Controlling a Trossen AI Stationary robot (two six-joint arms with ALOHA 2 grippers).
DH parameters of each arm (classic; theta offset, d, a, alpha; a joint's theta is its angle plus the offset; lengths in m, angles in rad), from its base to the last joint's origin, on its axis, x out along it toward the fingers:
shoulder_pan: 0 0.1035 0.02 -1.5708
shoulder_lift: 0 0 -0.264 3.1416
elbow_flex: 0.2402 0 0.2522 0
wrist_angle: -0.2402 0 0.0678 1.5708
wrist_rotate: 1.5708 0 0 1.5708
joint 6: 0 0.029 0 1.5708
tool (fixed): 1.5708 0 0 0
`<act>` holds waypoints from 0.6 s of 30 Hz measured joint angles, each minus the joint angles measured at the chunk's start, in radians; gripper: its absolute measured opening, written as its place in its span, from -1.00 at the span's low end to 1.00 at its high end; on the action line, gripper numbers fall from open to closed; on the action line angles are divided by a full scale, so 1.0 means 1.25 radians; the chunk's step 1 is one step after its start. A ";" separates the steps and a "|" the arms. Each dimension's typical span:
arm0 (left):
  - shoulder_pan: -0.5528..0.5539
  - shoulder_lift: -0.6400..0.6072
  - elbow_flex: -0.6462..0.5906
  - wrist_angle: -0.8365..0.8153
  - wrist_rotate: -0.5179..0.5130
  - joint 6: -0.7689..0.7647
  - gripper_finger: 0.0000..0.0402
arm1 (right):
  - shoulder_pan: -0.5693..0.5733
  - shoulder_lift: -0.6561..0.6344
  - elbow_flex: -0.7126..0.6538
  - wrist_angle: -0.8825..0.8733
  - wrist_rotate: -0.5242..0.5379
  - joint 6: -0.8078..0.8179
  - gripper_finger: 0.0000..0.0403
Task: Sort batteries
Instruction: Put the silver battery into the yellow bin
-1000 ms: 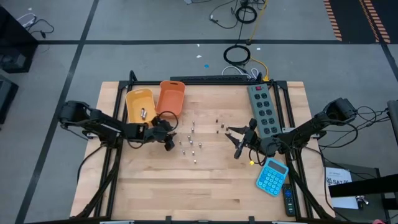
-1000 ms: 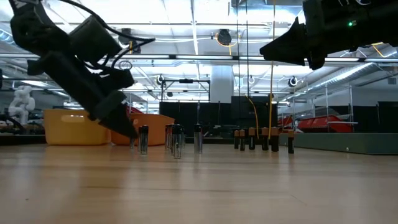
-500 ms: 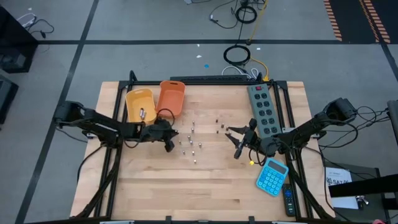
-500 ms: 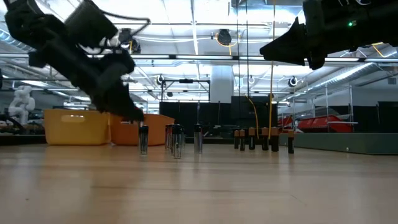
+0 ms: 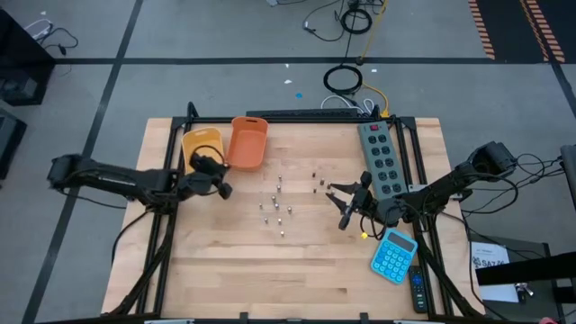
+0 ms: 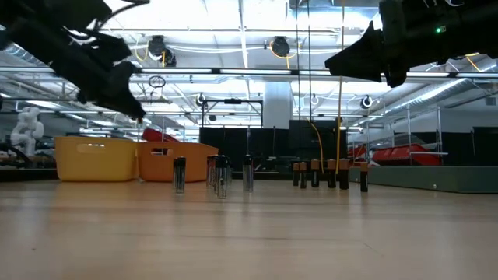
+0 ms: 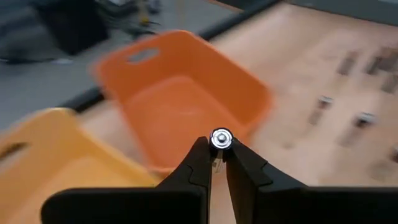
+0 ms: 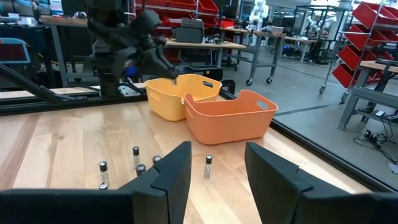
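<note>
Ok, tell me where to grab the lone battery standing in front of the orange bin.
Grip the lone battery by its upper body, probably from straight above. It stands upright, apart from the others, with its sides free; the orange bin sits just behind it.

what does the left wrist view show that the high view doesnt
Only the left wrist view shows the battery pinched end-on in the left gripper. Only the high view shows the blue calculator and the right gripper, open over the table. Both show the orange bin, the yellow bin and loose batteries on the wood.
</note>
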 joint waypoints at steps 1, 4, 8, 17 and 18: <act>0.000 -0.016 0.000 -0.026 -0.023 -0.001 -0.85 | 0.000 0.000 0.000 0.000 0.000 0.000 -0.29; 0.000 -0.043 0.000 -0.106 -0.066 -0.044 -0.85 | 0.000 0.000 0.000 0.000 0.000 0.000 -0.29; 0.002 -0.048 0.000 -0.198 -0.069 -0.167 -0.82 | 0.000 0.000 0.000 0.000 0.000 0.000 -0.29; 0.002 -0.048 0.000 -0.223 -0.003 -0.217 -0.12 | 0.000 0.000 0.000 -0.001 0.000 0.000 -0.29; 0.002 -0.048 0.000 -0.209 0.005 -0.197 -0.07 | 0.000 0.000 0.000 -0.001 0.000 0.001 -0.29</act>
